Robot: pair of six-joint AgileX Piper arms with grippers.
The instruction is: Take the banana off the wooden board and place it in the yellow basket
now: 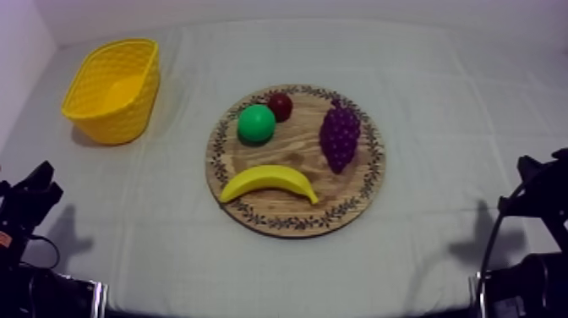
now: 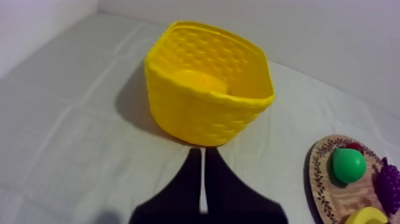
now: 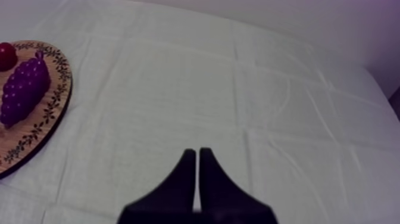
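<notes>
**Top view.** The round wooden board (image 1: 292, 158) is recorded at the centre of the table, on the grey-white cloth (image 1: 439, 76). The banana (image 1: 269, 181) is found lying on the near part of the board, with its ends turned towards the near side. A green fruit (image 1: 256, 123) is seated on the far left part of the board, with the small red fruit (image 1: 280, 106) touching it on the far right. The bunch of grapes (image 1: 340, 135) is laid on the right part, well apart from the banana's right tip. The yellow basket (image 1: 127, 118) is placed at the far left of the table, well apart from the board. The left arm (image 1: 30, 203) is observed low at the near left and the right arm (image 1: 537, 190) low at the near right, both clear of the board.

**Left wrist view.** The left gripper (image 2: 203, 154) is seen with its fingers pressed together into a narrow wedge, nothing between them. It is held above the cloth, just short of the basket. The board is noted to the right of the basket.

**Right wrist view.** The right gripper (image 3: 197, 152) is likewise closed on nothing, above bare cloth, to the right of the board's rim.
</notes>
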